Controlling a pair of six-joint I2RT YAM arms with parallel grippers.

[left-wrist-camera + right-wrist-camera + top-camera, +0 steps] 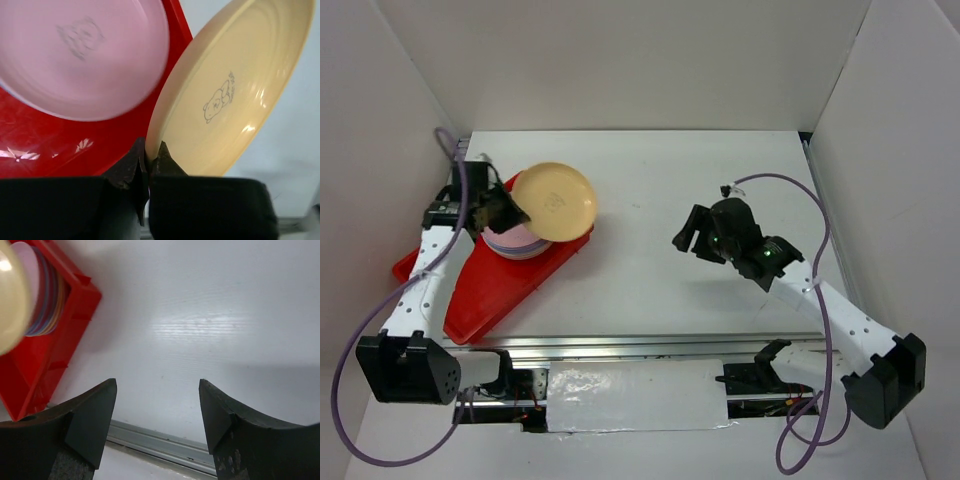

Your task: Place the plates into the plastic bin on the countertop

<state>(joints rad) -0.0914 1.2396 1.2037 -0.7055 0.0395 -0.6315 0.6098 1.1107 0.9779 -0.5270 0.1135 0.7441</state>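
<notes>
Top external view: the left gripper (pixel 515 212) holds the cream plate (pixel 555 200) by its rim in the upper left of the frame. The plate is tilted above the stack (pixel 515 244) of plates already in the plastic bin (pixel 490 290). No other plate lies on the countertop (pixel 660 170), so this is judged the last placement. The right gripper (pixel 690 232) hangs at centre right, well apart from the bin, and carries nothing.

Left wrist view: the left gripper (pixel 147 159) has its jaws clamped on the cream plate (pixel 235 90) at its lower edge. The plate stands steeply on edge at right. The pink plate (pixel 80 55) tops the stack at upper left, with the plastic bin (pixel 60 150) beneath. The next move calls for levelling the cream plate over the pink one, lowering it, then letting go. Risk: it could slide off the stack.

Right wrist view: the right gripper (pixel 157 390) has its jaws wide apart with nothing between them, only bare countertop (pixel 210 315). The plastic bin (pixel 45 360), the stack (pixel 45 295) and the cream plate (pixel 10 295) sit at upper left. The metal rail (pixel 160 442) runs along the bottom. Nothing blocks the drop.
</notes>
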